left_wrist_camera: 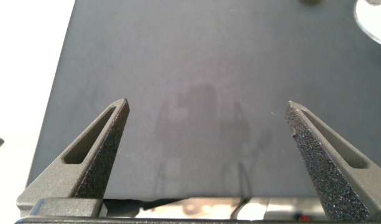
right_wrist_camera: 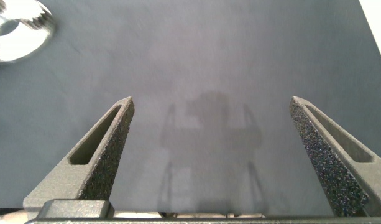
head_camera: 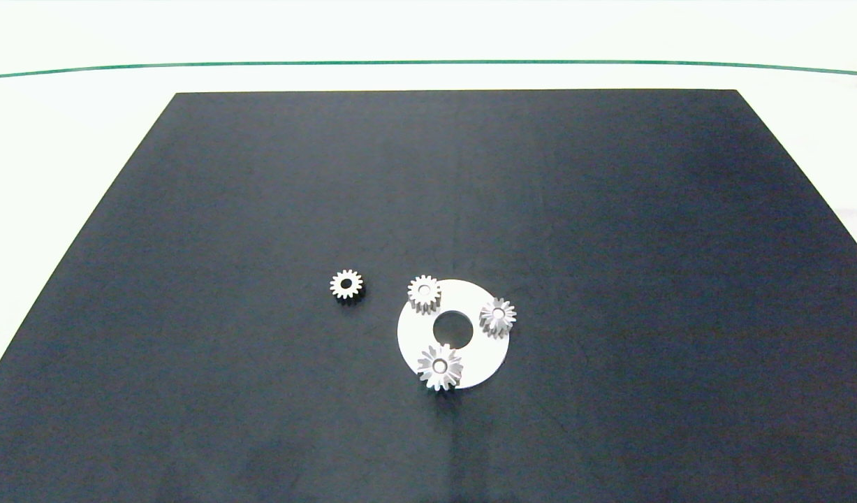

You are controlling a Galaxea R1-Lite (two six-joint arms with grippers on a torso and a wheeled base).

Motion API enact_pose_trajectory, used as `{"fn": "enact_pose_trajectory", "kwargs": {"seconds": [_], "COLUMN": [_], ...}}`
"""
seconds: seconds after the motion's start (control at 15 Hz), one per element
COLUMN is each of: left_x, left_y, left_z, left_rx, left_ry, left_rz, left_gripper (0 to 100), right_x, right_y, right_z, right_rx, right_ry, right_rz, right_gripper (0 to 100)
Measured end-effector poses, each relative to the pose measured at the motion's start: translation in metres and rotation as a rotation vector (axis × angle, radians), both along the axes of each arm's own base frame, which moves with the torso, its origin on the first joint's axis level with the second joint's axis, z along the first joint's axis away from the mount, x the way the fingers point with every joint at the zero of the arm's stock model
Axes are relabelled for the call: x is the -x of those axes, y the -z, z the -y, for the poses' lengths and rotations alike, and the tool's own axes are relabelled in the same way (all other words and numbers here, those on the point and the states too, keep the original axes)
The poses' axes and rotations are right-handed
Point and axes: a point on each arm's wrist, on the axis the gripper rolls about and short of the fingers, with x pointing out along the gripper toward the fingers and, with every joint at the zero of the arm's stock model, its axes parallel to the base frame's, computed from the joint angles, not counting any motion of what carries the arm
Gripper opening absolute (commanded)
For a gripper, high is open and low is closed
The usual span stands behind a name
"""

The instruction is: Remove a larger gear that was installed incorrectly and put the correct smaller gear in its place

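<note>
the larger gear is sitting on the near edge of a white disc, its long pointed teeth overhanging the rim toward the camera side. it is lying flat, its round bore facing straight up, so its axis is standing vertical and no tooth is leading in any one direction. two lesser gears are sharing the disc with it: one at the far-left rim and one at the right rim, each apart from the larger gear, with the disc's dark centre hole lying between all three. the smaller gear is lying off the disc, flat on the black mat, to the left of the far-left gear and clear of it, its dark centre hole facing up. the mat is covering a white table.

neither arm is showing in the head view. the left gripper is hanging over bare mat with its fingers spread wide, holding nothing. the right gripper is likewise spread wide and holding nothing over bare mat, with the disc's edge blurred at the corner of its view.
</note>
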Motion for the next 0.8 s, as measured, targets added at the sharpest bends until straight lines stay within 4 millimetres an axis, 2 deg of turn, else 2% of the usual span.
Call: {"fn": "enact_pose_trajectory", "kwargs": {"seconds": [0.2,0.47,0.6,0.8], "left_x": [0.006,0.004,-0.002,-0.022], "left_y": [-0.021,-0.052,-0.068,-0.085], "left_z": [0.000,-0.006,-0.009,-0.009], "left_rx": [-0.041,-0.094,-0.140,-0.208], "left_ry": [0.027,0.139,0.213,0.324], "left_rz": [0.005,-0.080,-0.134,-0.207], "left_gripper": [100,100,100,100], "right_x": [0.002,-0.009,-0.019,-0.040], "right_y": [-0.029,-0.068,-0.088,-0.112], "right_z": [0.000,0.000,0.000,0.000], "right_rx": [0.001,0.002,0.003,0.020], "right_ry": [-0.013,-0.027,-0.041,-0.065], "right_rz": [0.012,-0.012,-0.034,-0.080], "right_gripper": [100,100,100,100]}}
